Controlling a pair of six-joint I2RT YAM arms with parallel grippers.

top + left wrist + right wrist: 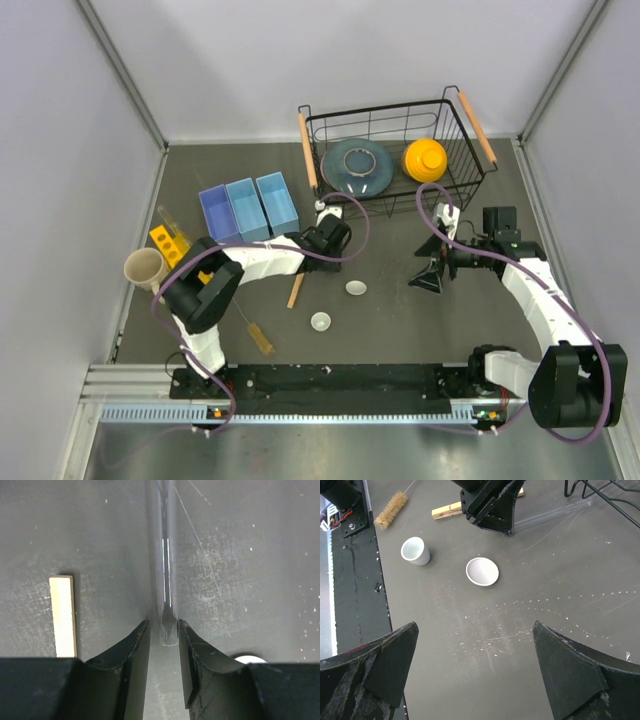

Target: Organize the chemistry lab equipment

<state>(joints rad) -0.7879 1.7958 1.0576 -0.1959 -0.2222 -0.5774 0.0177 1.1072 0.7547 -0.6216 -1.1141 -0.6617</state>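
A clear glass tube (166, 555) lies on the dark table, running away from my left gripper (164, 626). The tube's near end sits between the narrowed jaws, against the right finger, with a small gap on the left side. A tan wooden stick (63, 616) lies just left of that gripper. A shallow white dish (482, 571) and a small white cup (416, 550) stand in front of my right gripper (474, 630), which hangs wide open with nothing in it. The amber-bristled wire brush (258, 335) lies near the front rail. In the top view my left gripper (325, 240) is at mid table.
A black wire basket (380, 107) at the back holds a blue-grey plate (357, 165) and a yellow bowl (425, 158). Three light-blue bins (248, 208) stand at the left. A yellow rack (168, 242) and a tan cup (145, 266) sit near the left wall.
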